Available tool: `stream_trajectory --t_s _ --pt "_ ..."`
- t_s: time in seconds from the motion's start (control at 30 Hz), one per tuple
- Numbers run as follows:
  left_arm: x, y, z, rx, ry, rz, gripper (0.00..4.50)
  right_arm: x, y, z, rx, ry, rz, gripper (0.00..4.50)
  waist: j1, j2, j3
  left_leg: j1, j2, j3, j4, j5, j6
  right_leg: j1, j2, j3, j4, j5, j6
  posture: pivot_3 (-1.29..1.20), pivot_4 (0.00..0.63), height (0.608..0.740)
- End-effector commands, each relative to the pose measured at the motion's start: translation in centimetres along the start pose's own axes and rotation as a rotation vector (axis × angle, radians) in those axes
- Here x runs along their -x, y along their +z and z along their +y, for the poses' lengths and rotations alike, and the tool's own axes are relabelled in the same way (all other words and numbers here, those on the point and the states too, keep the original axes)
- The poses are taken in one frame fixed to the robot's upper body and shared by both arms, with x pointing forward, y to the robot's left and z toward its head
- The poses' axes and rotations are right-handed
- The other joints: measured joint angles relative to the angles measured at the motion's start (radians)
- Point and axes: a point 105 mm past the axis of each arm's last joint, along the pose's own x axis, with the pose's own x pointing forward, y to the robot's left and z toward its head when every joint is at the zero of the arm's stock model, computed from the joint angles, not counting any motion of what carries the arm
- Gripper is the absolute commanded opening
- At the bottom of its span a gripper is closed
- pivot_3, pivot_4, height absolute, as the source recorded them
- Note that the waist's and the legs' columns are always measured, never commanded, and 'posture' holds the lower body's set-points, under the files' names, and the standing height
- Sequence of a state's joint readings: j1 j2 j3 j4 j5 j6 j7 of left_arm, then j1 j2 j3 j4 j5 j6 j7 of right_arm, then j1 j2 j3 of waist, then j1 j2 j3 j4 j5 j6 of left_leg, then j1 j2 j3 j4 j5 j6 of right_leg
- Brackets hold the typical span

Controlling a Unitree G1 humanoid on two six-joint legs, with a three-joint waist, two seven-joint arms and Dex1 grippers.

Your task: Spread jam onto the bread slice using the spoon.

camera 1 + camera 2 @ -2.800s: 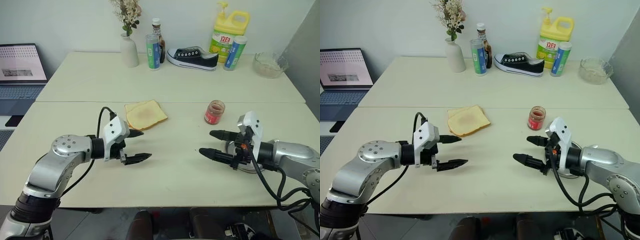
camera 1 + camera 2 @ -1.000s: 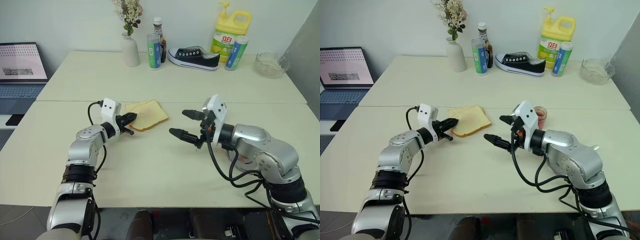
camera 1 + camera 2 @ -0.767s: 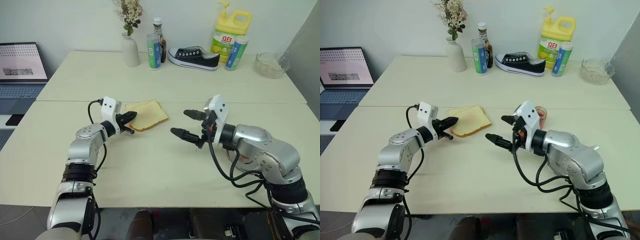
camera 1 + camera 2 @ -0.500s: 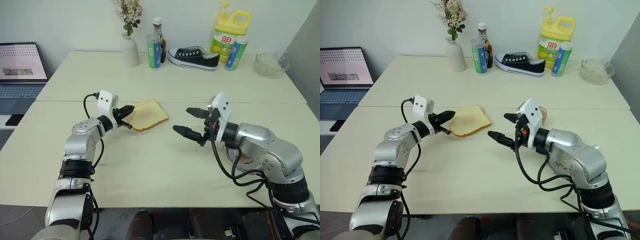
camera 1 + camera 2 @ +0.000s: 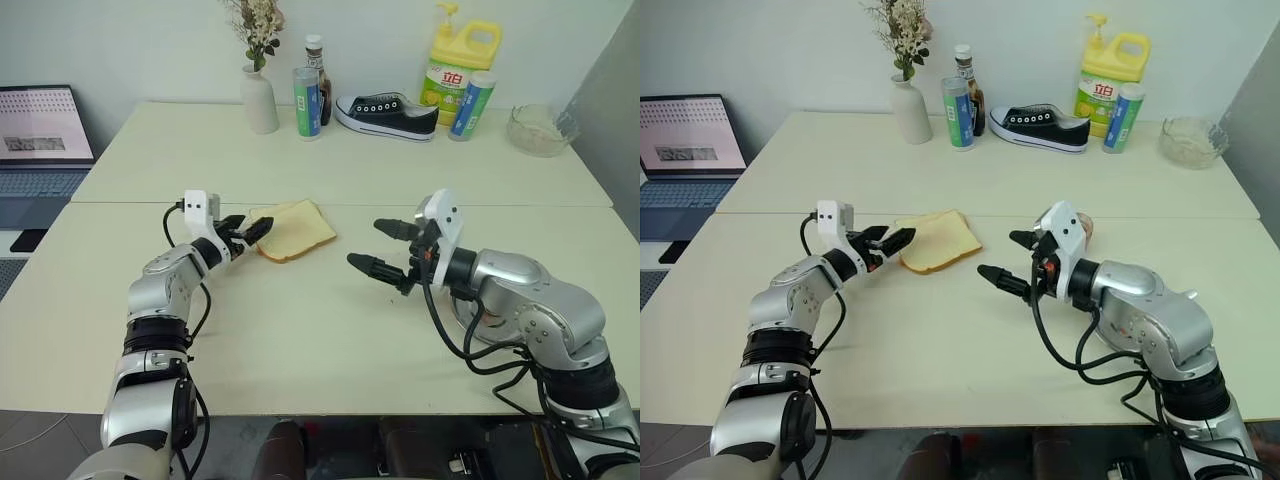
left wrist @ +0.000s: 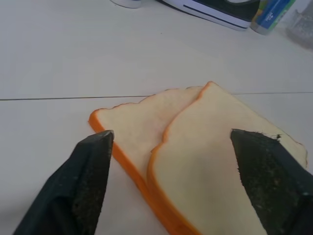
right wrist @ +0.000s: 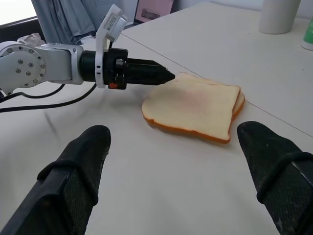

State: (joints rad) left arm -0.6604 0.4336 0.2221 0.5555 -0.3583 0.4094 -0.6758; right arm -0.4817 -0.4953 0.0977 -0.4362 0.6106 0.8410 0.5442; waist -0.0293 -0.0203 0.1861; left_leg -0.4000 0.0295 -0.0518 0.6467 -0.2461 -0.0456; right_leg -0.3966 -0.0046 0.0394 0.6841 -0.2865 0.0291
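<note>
On the pale table [image 5: 330, 340], the bread slice [image 5: 292, 229] lies left of centre; the left wrist view reveals two overlapping slices. Left gripper [image 5: 252, 230] spread at its edge; right gripper [image 5: 382, 246] spread, empty.

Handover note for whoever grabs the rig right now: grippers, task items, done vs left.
Left gripper: open, at the near-left corner of the bread, holding nothing.
Right gripper: open, empty, hovering over the table right of the bread.
Two overlapping slices lie flat on the table.
Jam jar: mostly hidden behind the right wrist.
Done: nothing spread. Left: find the spoon, scoop jam, spread it.
</note>
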Motion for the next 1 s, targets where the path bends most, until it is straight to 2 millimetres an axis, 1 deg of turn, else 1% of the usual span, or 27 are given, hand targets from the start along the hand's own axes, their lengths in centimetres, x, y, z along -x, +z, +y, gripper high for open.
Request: stream_trajectory --t_s 0.03,0.23,0.27,0.33,0.43,0.6,0.7,0.73,0.77,0.83,0.9,0.97,1.0 --pt "-0.3 0.2 -0.3 -0.064 -0.015 0.012 4.46 0.5 1.1 0.1 0.033 -0.008 -0.037 4.50 0.000 0.000 0.000 0.000 0.000 0.000 0.000 0.000 0.000 0.000 0.000 0.000 0.000 0.000 0.000 0.00 0.150 0.740" --pt "-0.8 -0.6 -1.1 -0.112 -0.065 0.055 4.46 0.6 1.1 -0.1 0.033 -0.014 -0.036 4.50 0.000 0.000 0.000 0.000 0.000 0.000 0.000 0.000 0.000 0.000 0.000 0.000 0.000 0.000 0.000 0.00 0.150 0.740" --pt "-0.8 -0.7 -1.2 -0.123 -0.066 0.060 4.29 0.6 1.1 -0.1 0.033 -0.015 -0.036 4.50 0.000 0.000 0.000 0.000 0.000 0.000 0.000 0.000 0.000 0.000 0.000 0.000 0.000 0.000 0.000 0.00 0.150 0.740" --pt "-0.8 -1.0 -1.2 -0.156 -0.071 0.077 3.82 0.6 1.0 -0.1 0.033 -0.017 -0.036 4.50 0.000 0.000 0.000 0.000 0.000 0.000 0.000 0.000 0.000 0.000 0.000 0.000 0.000 0.000 0.000 0.00 0.150 0.740" --pt "-0.8 -1.3 -1.3 -0.186 -0.083 0.095 2.92 0.6 1.0 -0.2 0.030 -0.021 -0.037 4.50 0.000 0.000 0.000 0.000 0.000 0.000 0.000 0.000 0.000 0.000 0.000 0.000 0.000 0.000 0.000 0.00 0.150 0.740" --pt "-0.8 -1.2 -1.3 -0.214 -0.083 0.098 1.37 0.7 0.9 -0.3 0.027 -0.027 -0.037 4.50 0.000 0.000 0.000 0.000 0.000 0.000 0.000 0.000 0.000 0.000 0.000 0.000 0.000 0.000 0.000 0.00 0.150 0.740" --pt "-0.8 -1.2 -1.2 -0.239 -0.077 0.102 0.55 0.8 0.8 -0.3 0.027 -0.031 -0.037 4.50 0.000 0.000 0.000 0.000 0.000 0.000 0.000 0.000 0.000 0.000 0.000 0.000 0.000 0.000 0.000 0.00 0.150 0.740" --pt "-0.8 -1.2 -1.2 -0.247 -0.077 0.102 0.22 0.8 0.8 -0.3 0.027 -0.032 -0.037 4.50 0.000 0.000 0.000 0.000 0.000 0.000 0.000 0.000 0.000 0.000 0.000 0.000 0.000 0.000 0.000 0.00 0.150 0.740" --pt "-0.8 -1.0 -1.1 -0.262 -0.073 0.096 0.03 0.8 0.8 -0.3 0.027 -0.034 -0.037 4.50 0.000 0.000 0.000 0.000 0.000 0.000 0.000 0.000 0.000 0.000 0.000 0.000 0.001 0.000 0.000 0.00 0.150 0.740" --pt "-0.8 -0.4 -1.1 -0.297 -0.069 0.083 0.01 0.9 0.8 -0.4 0.029 -0.035 -0.036 4.50 0.000 0.000 0.000 0.000 0.000 0.000 0.000 0.000 0.000 0.000 0.000 0.000 0.001 0.000 0.000 0.00 0.150 0.740" --pt "-0.9 1.0 -1.5 -0.344 -0.085 0.050 0.01 1.0 0.8 -0.4 0.033 -0.039 -0.033 4.50 0.000 0.000 0.000 0.001 0.000 0.000 0.000 0.000 0.000 0.000 0.000 0.000 0.002 0.000 0.000 0.00 0.150 0.740" --pt "-0.8 3.3 -2.5 -0.425 -0.130 0.009 0.01 1.4 1.0 -0.7 0.044 -0.044 -0.027 4.50 0.000 0.000 0.000 0.000 0.000 0.000 0.000 0.000 0.000 0.000 0.000 0.000 0.002 0.000 0.000 0.00 0.150 0.740" --pt "-0.7 3.9 -2.8 -0.444 -0.145 -0.001 0.01 1.6 1.1 -0.7 0.047 -0.046 -0.025 4.50 0.000 0.000 0.000 0.000 0.000 0.000 0.000 0.000 0.000 -0.001 0.000 0.000 0.002 0.000 0.000 0.00 0.150 0.740"
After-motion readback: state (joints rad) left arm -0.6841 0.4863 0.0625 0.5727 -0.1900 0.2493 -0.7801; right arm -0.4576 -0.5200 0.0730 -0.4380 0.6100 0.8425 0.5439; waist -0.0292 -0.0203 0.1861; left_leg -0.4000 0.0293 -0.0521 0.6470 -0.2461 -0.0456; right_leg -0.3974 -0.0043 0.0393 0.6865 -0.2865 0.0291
